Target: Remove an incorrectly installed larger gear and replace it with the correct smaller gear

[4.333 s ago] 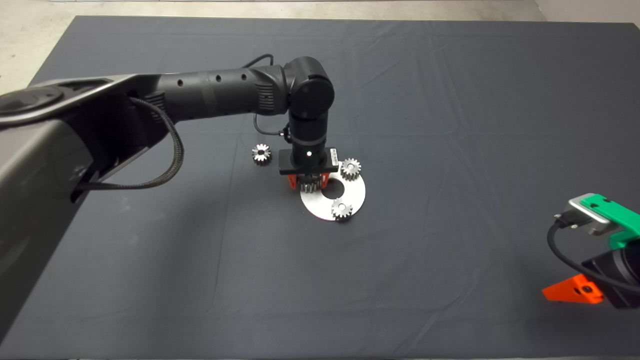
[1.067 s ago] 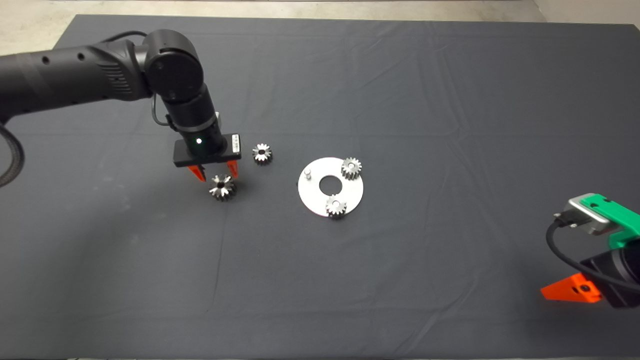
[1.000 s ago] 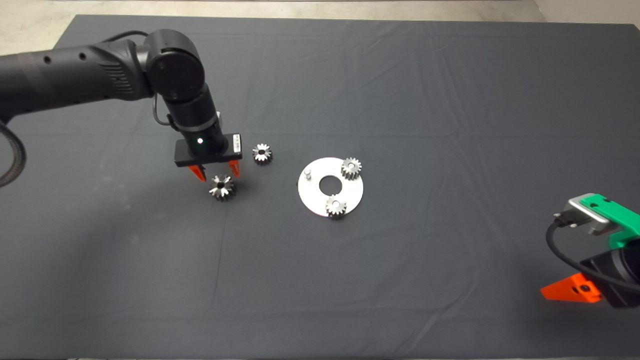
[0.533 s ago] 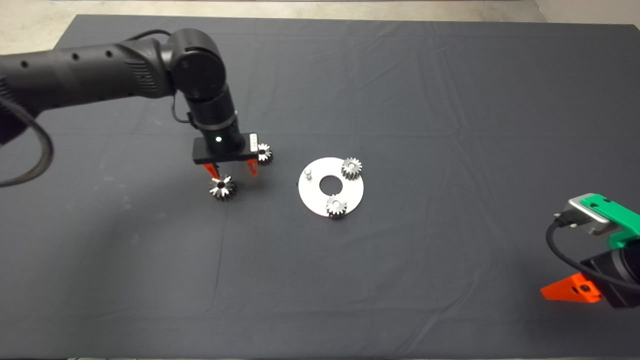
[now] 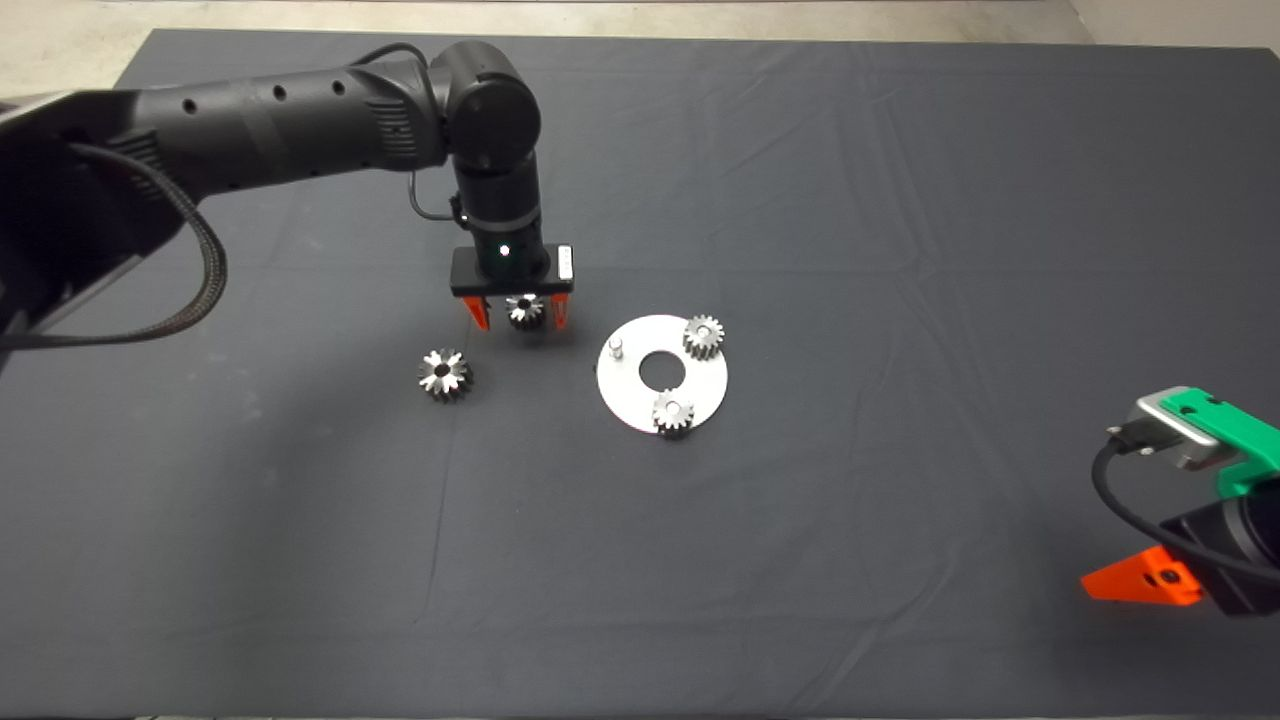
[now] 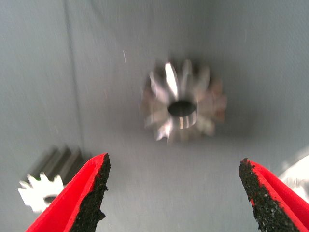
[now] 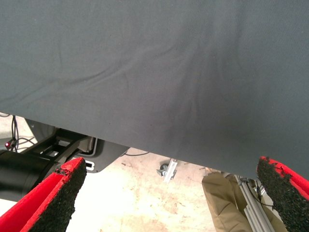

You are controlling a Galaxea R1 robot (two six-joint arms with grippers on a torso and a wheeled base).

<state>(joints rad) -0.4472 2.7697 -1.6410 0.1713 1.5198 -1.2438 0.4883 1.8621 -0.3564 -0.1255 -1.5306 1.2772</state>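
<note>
The smaller gear (image 5: 524, 309) lies on the dark mat, left of the round silver plate (image 5: 700, 385). My left gripper (image 5: 518, 313) hovers over it, open, one red finger on each side. In the left wrist view the smaller gear (image 6: 183, 107) sits ahead of the open left gripper (image 6: 174, 163), untouched by the pads. The larger gear (image 5: 444, 375) rests loose on the mat further left; part of the larger gear (image 6: 46, 181) shows behind one finger. The plate carries two small gears (image 5: 702, 337) (image 5: 673, 412) and a bare peg (image 5: 617, 347). My right gripper (image 5: 1140, 582) waits at the lower right, open.
The plate has a round centre hole (image 5: 662, 370). An edge of the plate (image 6: 301, 169) shows in the left wrist view. The right wrist view shows the open right gripper (image 7: 170, 163), the mat's edge and the floor with a frame beyond.
My left gripper has swung right from beside the larger gear to over the smaller gear. The larger gear, earlier lifted off the plate, stays on the mat. The right arm has not moved.
</note>
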